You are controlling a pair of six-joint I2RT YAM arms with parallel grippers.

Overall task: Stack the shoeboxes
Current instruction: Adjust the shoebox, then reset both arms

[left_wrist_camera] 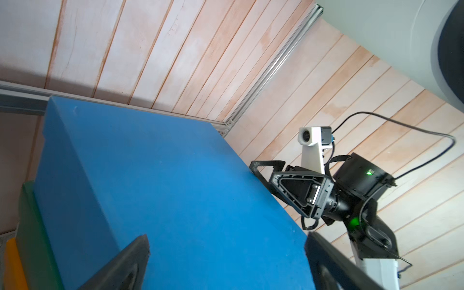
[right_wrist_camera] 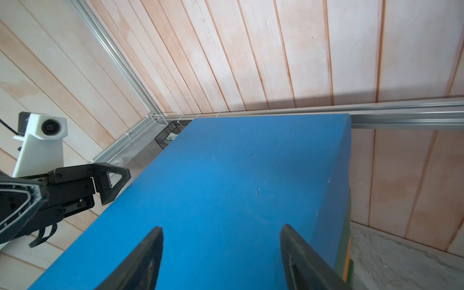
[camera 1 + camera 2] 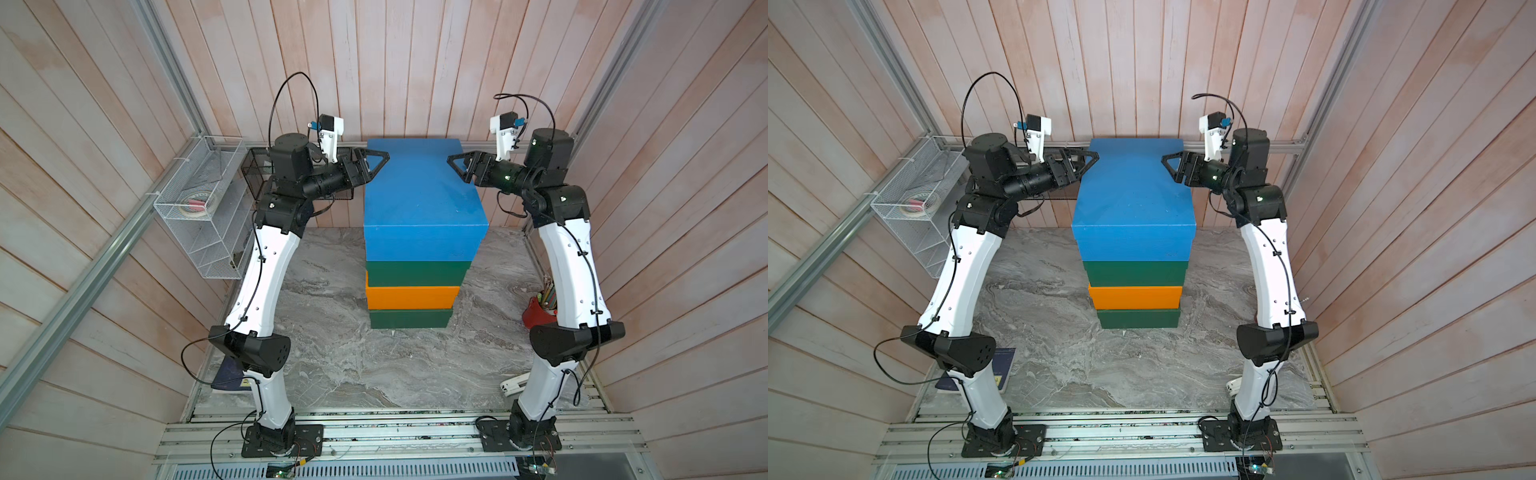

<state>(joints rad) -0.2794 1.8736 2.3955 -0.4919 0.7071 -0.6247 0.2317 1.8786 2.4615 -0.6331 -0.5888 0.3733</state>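
Symmetrically, left tool [image 3: 376,166], right tool [image 3: 457,169] flank blue shoebox [image 3: 419,195] side edges.

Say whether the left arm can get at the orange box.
Probably only its side: the orange box lies under a green box and the blue box; the left gripper is open.

Shoeboxes number four: one blue shoebox [image 3: 419,187], one orange shoebox [image 3: 411,296] and two dark green ones, the upper green shoebox [image 3: 417,272] and the lower green shoebox [image 3: 409,318]. Two pincers show, the left pincer [image 3: 380,166] and the right pincer [image 3: 456,169]. There is also one white wire rack [image 3: 199,232], one black mesh basket [image 3: 253,170], one red cup [image 3: 534,316] and one dark book [image 3: 1005,365].
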